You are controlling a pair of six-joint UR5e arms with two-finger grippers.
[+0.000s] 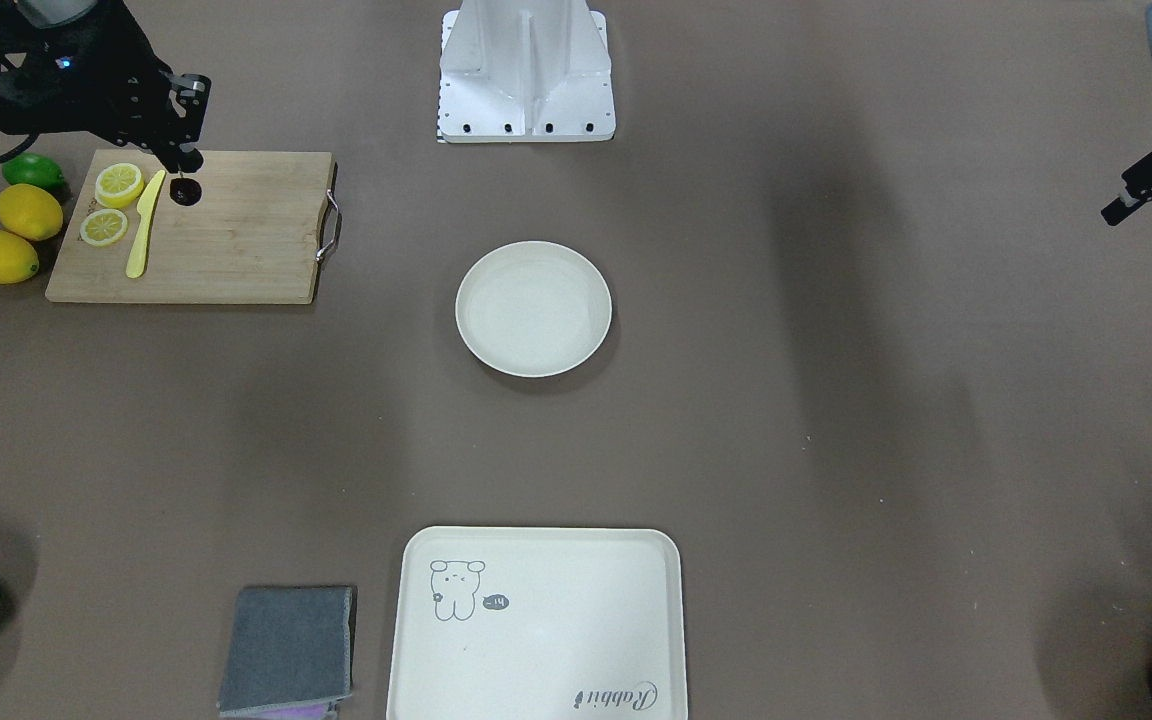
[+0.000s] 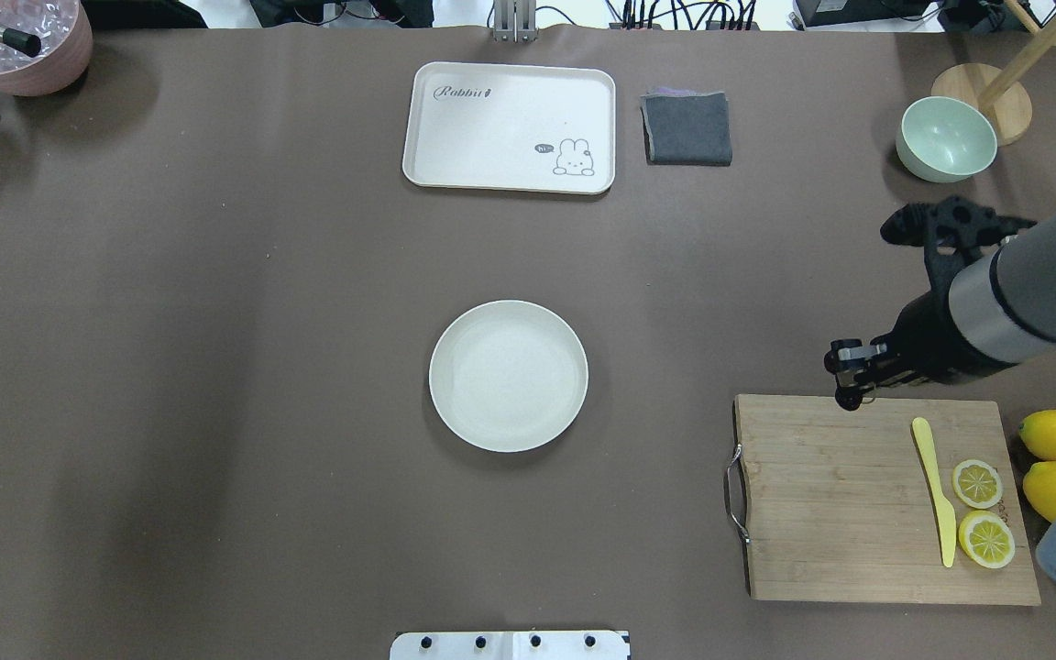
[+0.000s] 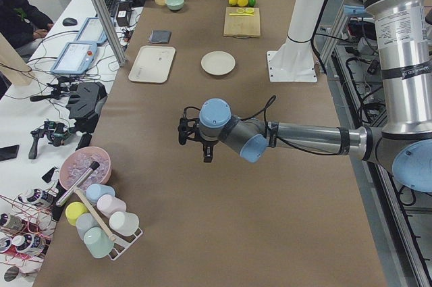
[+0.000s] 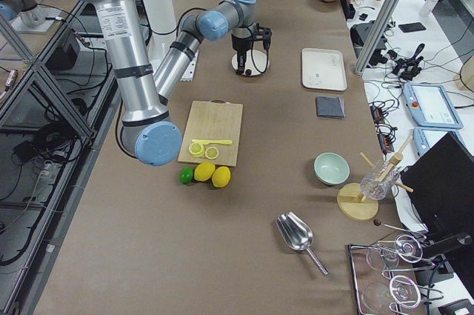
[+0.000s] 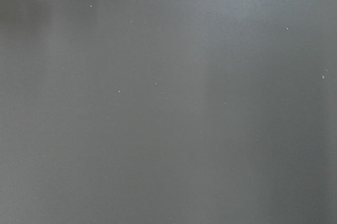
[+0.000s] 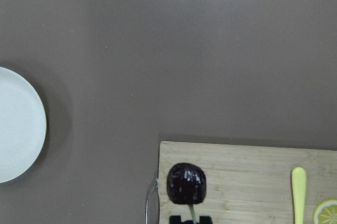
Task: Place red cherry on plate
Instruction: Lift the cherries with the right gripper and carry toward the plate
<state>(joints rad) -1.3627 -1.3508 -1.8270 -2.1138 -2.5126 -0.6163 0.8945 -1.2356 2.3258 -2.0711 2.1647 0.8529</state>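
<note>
Your right gripper is clamped on the stem of the cherry. The fruit hangs below the fingers, high above the board and not touching it. The views disagree on which part of the board it is over: the front view sets it near the knife, while the wrist view sets it at the board's handle end, so you cannot tell. The plate lies well apart from the board, off its handle end. At the board's other end the knife lies flat with two lemon slices just beside it. Two lemons and a lime rest on the table just past that end. Your left gripper hangs far from the board, beyond the plate, with its jaws apart. Its wrist camera shows only tabletop.
</note>
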